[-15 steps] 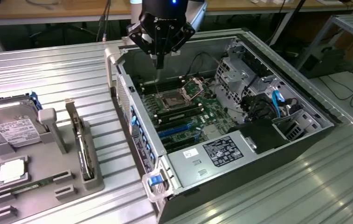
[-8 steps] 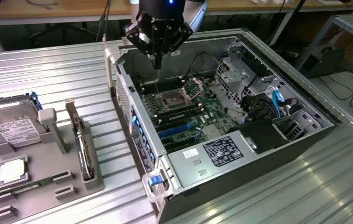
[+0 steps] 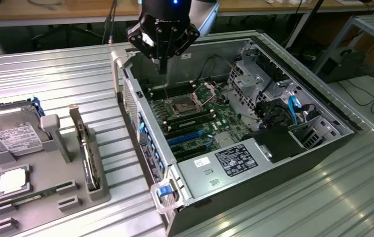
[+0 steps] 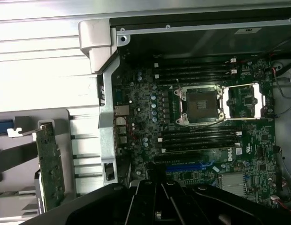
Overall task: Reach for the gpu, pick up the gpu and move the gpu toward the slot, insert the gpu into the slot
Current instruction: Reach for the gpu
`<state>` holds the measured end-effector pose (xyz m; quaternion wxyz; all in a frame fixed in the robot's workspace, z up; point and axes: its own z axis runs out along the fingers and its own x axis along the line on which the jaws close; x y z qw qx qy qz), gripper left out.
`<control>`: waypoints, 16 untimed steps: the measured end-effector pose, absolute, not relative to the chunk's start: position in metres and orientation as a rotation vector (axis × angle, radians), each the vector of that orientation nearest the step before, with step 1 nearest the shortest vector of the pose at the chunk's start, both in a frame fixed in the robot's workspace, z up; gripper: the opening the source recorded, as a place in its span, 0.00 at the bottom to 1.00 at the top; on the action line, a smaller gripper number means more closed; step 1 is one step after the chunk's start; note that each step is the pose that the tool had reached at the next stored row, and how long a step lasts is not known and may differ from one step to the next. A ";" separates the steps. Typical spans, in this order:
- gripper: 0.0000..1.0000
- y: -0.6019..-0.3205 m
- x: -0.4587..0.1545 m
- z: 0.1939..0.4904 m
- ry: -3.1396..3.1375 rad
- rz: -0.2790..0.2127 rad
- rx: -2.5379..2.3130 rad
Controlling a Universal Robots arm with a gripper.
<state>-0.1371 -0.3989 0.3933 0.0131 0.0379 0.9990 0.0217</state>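
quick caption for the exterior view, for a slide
Shut gripper above the open computer case, gpu standing in the grey holder at the exterior view's left

The gpu (image 3: 89, 163) (image 4: 50, 164) is a thin card with a silver bracket at one end. It stands upright on its long edge in a grey holder (image 3: 74, 197) at the exterior view's left. The slot (image 3: 188, 135) (image 4: 185, 167), a long narrow blue strip, lies empty on the green motherboard (image 3: 221, 117), well apart from the gpu.

Electronics or robotics lab. An open computer case (image 3: 259, 197) lies on a ribbed metal surface (image 3: 55, 79), a grey parts fixture (image 3: 48, 197) at eight o'clock, wooden workbenches (image 3: 55, 12) at twelve o'clock.
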 end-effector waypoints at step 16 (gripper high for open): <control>0.11 -0.399 -0.159 0.393 3.112 0.068 0.118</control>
